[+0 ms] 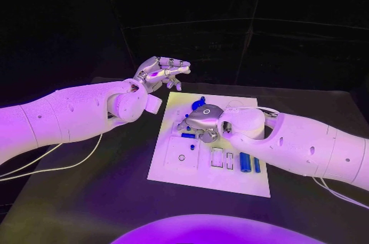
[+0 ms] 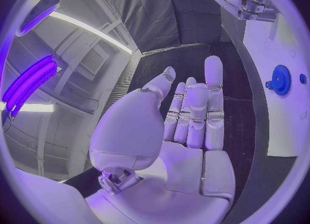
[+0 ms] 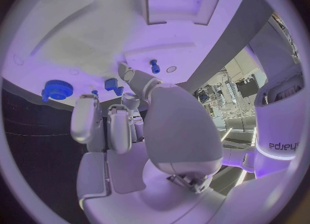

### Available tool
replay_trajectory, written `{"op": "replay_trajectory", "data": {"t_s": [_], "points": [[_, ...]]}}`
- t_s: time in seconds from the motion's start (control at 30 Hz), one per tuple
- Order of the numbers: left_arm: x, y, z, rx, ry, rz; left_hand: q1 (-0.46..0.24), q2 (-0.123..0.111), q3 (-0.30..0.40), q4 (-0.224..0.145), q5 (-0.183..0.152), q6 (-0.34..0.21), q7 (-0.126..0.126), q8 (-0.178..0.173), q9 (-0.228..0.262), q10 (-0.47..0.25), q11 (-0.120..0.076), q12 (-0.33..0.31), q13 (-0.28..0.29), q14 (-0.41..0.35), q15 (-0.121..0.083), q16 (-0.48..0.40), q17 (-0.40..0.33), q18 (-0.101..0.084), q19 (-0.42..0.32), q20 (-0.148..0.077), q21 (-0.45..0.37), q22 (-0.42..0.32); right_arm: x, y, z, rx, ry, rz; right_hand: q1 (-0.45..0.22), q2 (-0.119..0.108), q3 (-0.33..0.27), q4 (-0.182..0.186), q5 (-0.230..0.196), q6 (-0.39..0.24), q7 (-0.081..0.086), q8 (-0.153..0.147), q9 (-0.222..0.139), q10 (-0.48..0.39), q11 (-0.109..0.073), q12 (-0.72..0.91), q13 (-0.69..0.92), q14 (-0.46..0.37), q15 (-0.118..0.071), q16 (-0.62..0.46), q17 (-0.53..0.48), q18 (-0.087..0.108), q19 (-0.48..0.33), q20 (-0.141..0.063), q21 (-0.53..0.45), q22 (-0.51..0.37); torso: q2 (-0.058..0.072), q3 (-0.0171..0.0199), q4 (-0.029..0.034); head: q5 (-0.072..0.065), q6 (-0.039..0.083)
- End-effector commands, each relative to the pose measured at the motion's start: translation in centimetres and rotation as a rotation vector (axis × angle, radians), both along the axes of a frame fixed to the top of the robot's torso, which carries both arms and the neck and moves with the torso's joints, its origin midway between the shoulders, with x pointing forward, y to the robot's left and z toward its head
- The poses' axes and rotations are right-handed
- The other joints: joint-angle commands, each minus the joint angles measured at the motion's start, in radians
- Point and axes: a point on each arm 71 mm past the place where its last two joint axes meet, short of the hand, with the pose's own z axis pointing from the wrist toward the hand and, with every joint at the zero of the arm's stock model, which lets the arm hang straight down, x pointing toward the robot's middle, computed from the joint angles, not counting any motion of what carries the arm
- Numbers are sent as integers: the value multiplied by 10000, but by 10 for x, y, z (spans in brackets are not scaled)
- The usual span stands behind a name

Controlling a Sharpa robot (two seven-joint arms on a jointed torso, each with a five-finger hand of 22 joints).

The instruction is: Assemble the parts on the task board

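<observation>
The black bench [image 1: 92, 201] carries the flat white rectangular task board [image 1: 196, 172] at its middle. The white left arm [image 1: 62, 118] reaches in beside the board's far left corner, and its silver left hand [image 1: 160, 72] is raised off the board, fingers together and partly curled, holding nothing. The white right arm [image 1: 307, 142] lies across the board's right side; its silver right hand [image 1: 201, 121] sits low over the far half of the board, fingers bent down among the parts. Whether it grips one, I cannot tell. A small blue toothed gear [image 3: 57, 89] stands near the board's far edge. Two blue cylindrical pins [image 1: 249, 163] lie side by side near the board's right edge.
</observation>
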Motion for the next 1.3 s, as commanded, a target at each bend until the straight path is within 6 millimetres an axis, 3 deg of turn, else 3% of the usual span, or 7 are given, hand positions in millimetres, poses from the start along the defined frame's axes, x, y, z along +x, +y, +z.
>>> {"op": "replay_trajectory", "data": {"t_s": [0.03,0.23,0.5,0.97,1.3], "points": [[0,-1,2,-79,-43,-54,108,9,-71,11,39,-55,7,69,-9,-100,4,59,-12,-62,-30,-44,-11,137,-32,36,-35,-13,-1,2,-1,-250,-100,403,-99,7,-95,-14,-42,247,31,5,37,-33,-13,101,-632,468,-36,-41,623,87,-45,-4,-61,0,5,4,6,8,-4],[1,-2,2,-78,-42,-57,108,9,-71,11,39,-55,7,69,-9,-100,4,59,-12,-62,-30,-44,-11,137,-32,36,-35,-13,-2,3,-6,-375,-74,586,-108,97,-186,-56,-42,1335,171,183,153,-17,-32,204,-564,462,-50,-25,657,88,-50,-12,-73,9,6,5,-10,39,-43],[1,-2,2,-77,-32,-72,108,9,-71,11,39,-55,7,69,-9,-100,4,59,-12,-62,-30,-44,-11,137,-32,36,-35,-13,-2,5,-8,-304,-148,741,-73,163,-179,-91,-39,1715,210,257,192,29,-38,262,-506,470,-56,-8,693,82,-27,-17,-59,35,1,4,-21,52,-87],[1,-2,1,-64,17,-104,118,18,-90,12,38,-65,8,91,-7,-118,5,95,-14,-70,-29,-52,-43,137,-21,37,-58,-35,-1,8,-5,101,-492,853,-147,273,-209,-92,-41,2040,333,380,222,149,-47,381,-402,498,-68,31,779,62,48,-28,-12,111,-5,4,-9,48,-110],[1,-2,1,-60,33,-113,118,18,-90,12,38,-65,8,91,-7,-118,5,95,-14,-70,-29,-52,-43,137,-21,37,-58,-35,0,10,-4,205,-713,871,-189,251,-257,-109,-37,1933,252,297,178,157,-61,393,-413,501,-74,31,783,61,56,-31,-13,117,-1,6,-8,77,-126]]}}
